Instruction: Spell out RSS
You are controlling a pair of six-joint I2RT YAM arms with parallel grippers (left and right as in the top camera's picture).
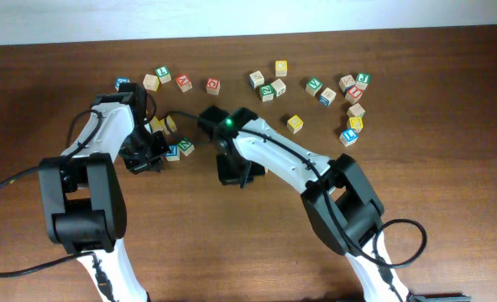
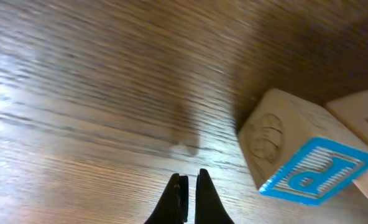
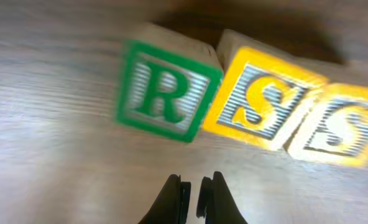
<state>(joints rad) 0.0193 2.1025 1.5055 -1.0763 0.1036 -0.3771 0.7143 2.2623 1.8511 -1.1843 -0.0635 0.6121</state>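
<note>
While my right claw (image 3: 194, 183) hovers nearly closed and empty above the table (image 3: 47, 155), the R cube (image 3: 165, 90), S cube (image 3: 265, 99) and second S cube (image 3: 339, 127) sit touching in a row: light, rigid wood, probably best pinched across opposite flat sides.

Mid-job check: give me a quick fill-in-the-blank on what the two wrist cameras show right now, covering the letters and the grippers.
In the right wrist view, the left-hand block shows a green letter ___.
The middle block and the right-hand block each show a yellow letter ___.
The right gripper is shut and holds ___.
In the left wrist view, the P block near the left gripper has its letter printed in ___.
Missing words: R; S; nothing; blue.
</note>
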